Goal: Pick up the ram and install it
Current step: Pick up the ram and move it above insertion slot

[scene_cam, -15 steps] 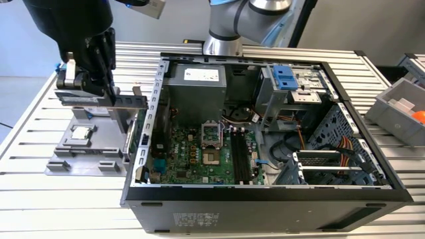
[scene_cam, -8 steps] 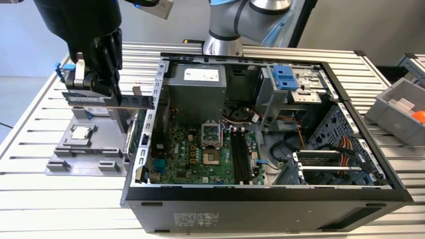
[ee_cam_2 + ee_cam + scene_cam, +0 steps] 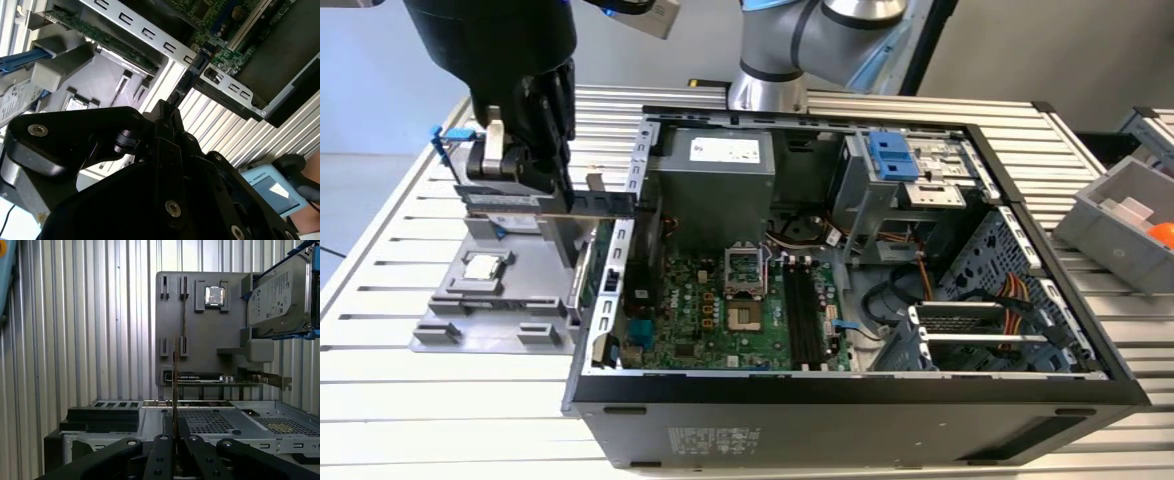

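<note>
Above the grey parts holder (image 3: 200,330), on the exterior view's left, the ram (image 3: 174,385) hangs edge-on, clenched in the jaws of the gripper (image 3: 174,440). Pickup looks done, seating does not: the memory slots (image 3: 801,315) inside the open case (image 3: 854,385) appear empty and lie well apart. Case side wall (image 3: 638,180) just beside the stick, hard drive (image 3: 280,295) near, open room overhead.

The ram (image 3: 603,204), a slim, dark, flat board, is pinched in the claw (image 3: 538,198), lying level and lifted off the bench (image 3: 454,400) just outside the case (image 3: 854,405) wall, thin edge-on in the first wrist view.
</note>
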`<action>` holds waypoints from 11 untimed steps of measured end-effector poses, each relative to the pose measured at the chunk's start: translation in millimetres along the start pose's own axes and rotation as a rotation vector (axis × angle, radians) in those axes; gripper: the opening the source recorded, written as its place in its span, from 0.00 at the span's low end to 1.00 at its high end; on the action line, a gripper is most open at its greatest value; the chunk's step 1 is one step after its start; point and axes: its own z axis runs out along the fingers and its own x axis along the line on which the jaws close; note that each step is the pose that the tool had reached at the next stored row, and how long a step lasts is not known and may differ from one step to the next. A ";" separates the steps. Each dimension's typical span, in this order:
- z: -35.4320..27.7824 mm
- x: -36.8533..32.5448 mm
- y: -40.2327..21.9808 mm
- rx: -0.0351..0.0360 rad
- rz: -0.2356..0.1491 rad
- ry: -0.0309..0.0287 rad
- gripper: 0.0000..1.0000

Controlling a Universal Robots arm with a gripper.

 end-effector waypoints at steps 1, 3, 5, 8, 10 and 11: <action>-0.1 0.0 -1.3 0.0000 0.000 0.0000 0.00; -0.1 -0.1 -4.3 -0.0001 0.000 0.0000 0.00; -0.2 -0.2 -7.7 0.0000 0.000 0.0000 0.00; -0.3 -0.4 -14.1 -0.0004 0.000 0.0000 0.00; -0.4 -0.5 -18.7 -0.0007 0.000 0.0000 0.00; -0.4 -0.6 -20.9 -0.0009 0.000 0.0000 0.00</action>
